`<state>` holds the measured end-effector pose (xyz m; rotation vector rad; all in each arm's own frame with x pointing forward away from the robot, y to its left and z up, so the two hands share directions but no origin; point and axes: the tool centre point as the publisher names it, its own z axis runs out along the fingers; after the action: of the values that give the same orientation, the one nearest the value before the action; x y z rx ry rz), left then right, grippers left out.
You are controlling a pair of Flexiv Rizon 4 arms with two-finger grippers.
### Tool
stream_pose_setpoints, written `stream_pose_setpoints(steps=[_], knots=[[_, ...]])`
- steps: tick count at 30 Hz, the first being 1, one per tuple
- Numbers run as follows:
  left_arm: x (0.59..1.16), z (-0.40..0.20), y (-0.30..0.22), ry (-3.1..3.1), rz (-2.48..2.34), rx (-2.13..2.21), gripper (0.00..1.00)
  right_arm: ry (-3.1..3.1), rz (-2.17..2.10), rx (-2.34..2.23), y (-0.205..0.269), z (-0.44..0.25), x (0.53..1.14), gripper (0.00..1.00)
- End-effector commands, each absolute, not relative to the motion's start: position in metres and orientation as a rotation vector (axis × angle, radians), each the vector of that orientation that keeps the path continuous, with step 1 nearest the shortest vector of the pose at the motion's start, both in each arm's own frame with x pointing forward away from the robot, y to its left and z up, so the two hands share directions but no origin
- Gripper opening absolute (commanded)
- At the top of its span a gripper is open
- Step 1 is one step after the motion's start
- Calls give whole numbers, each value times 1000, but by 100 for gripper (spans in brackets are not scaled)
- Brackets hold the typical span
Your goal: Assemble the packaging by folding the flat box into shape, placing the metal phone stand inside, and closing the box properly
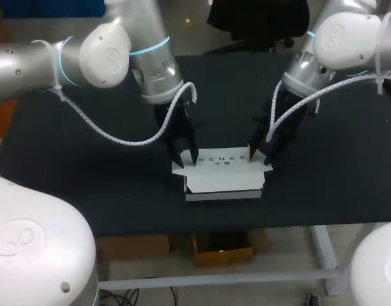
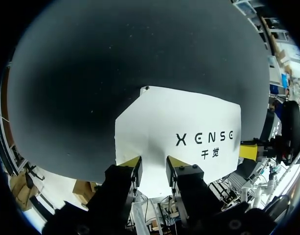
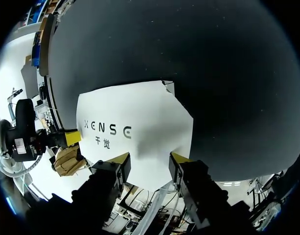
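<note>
The white box (image 1: 224, 173) sits on the black surface (image 1: 87, 159), in the middle and close to the near edge, well apart from the left and right edges. Its broad printed face lies uppermost, and small flaps stick out at the two far corners. Our left pincer (image 1: 185, 157) stands at the box's far left corner and our right pincer (image 1: 259, 155) at its far right corner.

In the left wrist view we see the left pincer (image 2: 153, 166) partly open. Its fingers (image 2: 131, 165) are a modest gap apart, with the white face showing between them. It holds nothing, and its tips lie over the edge of the box (image 2: 179, 132). We cannot tell whether they press on it. One yellow fingertip (image 2: 247, 151) of the right pincer shows at the box's other end.

The right wrist view shows much the same. The right pincer (image 3: 150, 164) is partly open and grips nothing, and its fingers (image 3: 121, 160) are over the box's (image 3: 135, 127) edge. A yellow fingertip (image 3: 70, 137) of the left pincer is at the opposite end.
</note>
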<state>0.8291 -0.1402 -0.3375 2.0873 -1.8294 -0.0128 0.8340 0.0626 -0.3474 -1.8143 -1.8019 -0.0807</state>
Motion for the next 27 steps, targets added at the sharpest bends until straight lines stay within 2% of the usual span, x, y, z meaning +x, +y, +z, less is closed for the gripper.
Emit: stream_pose_setpoints(steps=[1, 6, 9, 17, 27], knots=[[829, -337, -141, -1831, -16, 2091, 33, -1801, -83, -1814, 63, -347, 834, 49], [829, -338, -141, -1828, -10, 2090, 33, -1805, -77, -1820, 68, -347, 833, 49], [827, -338, -140, -1832, 0, 2095, 38, -1807, -75, -1825, 68, -349, 832, 49], [824, -343, -137, -1842, 16, 2110, 42, -1814, -56, -1843, 67, -354, 831, 49], [820, -347, -140, -1899, 64, 2125, 42, -1823, -55, -1864, 65, -358, 827, 48]])
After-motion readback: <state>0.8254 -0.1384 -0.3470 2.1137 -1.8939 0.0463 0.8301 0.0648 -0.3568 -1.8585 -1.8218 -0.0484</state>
